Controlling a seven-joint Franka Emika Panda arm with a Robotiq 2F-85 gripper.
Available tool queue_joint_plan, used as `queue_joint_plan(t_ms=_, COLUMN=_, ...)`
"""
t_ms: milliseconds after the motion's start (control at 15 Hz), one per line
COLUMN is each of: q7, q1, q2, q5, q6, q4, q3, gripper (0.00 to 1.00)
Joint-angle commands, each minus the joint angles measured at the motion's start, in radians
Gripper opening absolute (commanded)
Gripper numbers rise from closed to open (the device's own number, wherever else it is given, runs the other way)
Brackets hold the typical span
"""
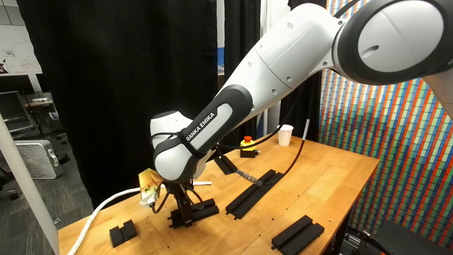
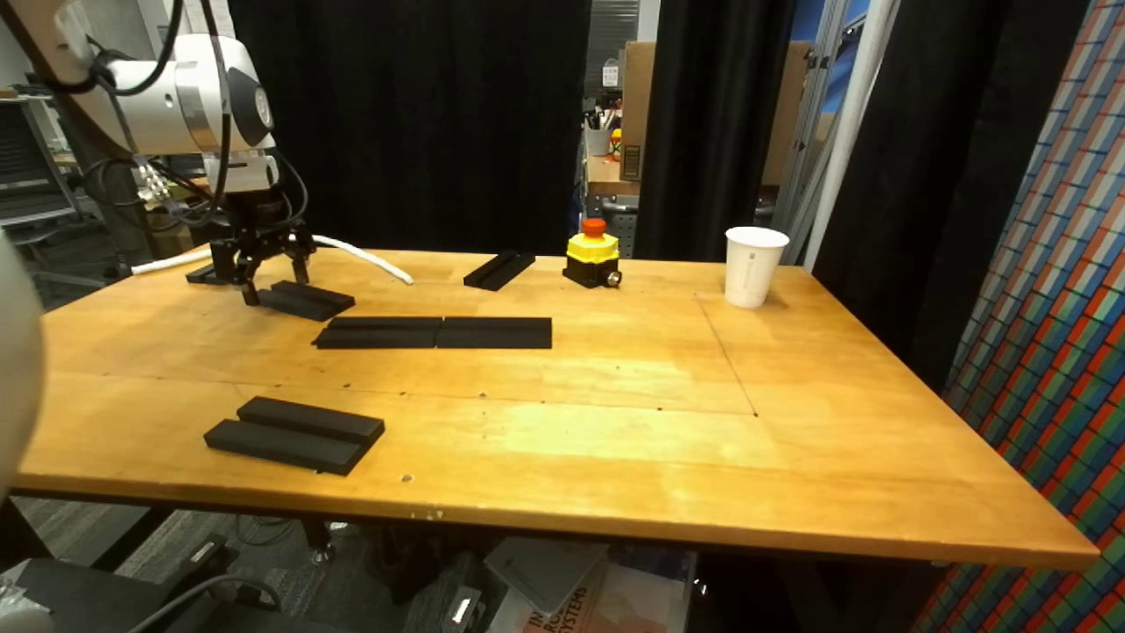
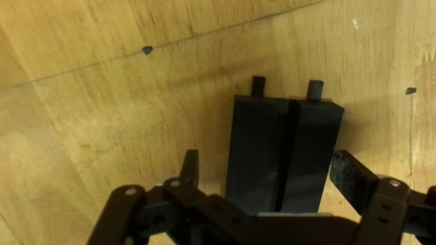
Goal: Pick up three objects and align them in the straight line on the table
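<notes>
My gripper [image 2: 276, 286] is open and pointed down over a short black grooved bar [image 2: 308, 301] on the tan wood table [image 2: 606, 448]. In the wrist view the fingers [image 3: 264, 154] stand on either side of this bar [image 3: 259, 129]. The right fingertip is close to its side; the left is clearly apart from it. The bar's near end is hidden by the gripper. A longer black strip [image 2: 387, 334] lies beside it, with a seam showing two pieces end to end. Another short black bar [image 2: 294, 432] lies near the table's front edge, also seen in an exterior view [image 1: 298, 235].
A small stubby black block [image 1: 123, 233] lies at the table's end beside a white cable [image 1: 106, 202]. Another black block [image 2: 499, 270] lies at the back near a yellow-red emergency button [image 2: 593, 251] and a white cup [image 2: 754, 264]. A dark cable [image 1: 297, 156] hangs over the table.
</notes>
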Motion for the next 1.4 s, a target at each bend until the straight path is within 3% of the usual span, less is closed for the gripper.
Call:
queue_joint_plan(t_ms=0, q7=0.029, q1=0.007, q2=-0.006, q5=-0.008, q6=0.016, q4=-0.018, q3=-0.002, gripper=1.0)
queue_joint_plan(t_ms=267, q7=0.029, q1=0.005, q2=-0.004, q5=-0.014, q6=0.021, q4=-0.03, q3=-0.007, gripper=0.97)
queue_joint_plan(t_ms=333, q7=0.029, q1=0.006, q2=-0.005, q5=-0.018, q6=0.021, q4=-0.034, q3=-0.01, gripper=0.74)
queue_joint_plan(t_ms=467, q7=0.03, q1=0.005, q2=-0.008, q5=-0.021, q6=0.023, q4=-0.037, q3=-0.013, gripper=0.7)
queue_joint_plan(t_ms=667, q7=0.033, q1=0.006, q2=-0.015, q5=-0.025, q6=0.029, q4=-0.037, q3=-0.017, gripper=0.47)
queue_joint_plan(t_ms=1333, q7=-0.006, q1=0.051, q2=-0.029, q5=-0.17, q6=0.098, q4=-0.055, q3=-0.012, gripper=0.45)
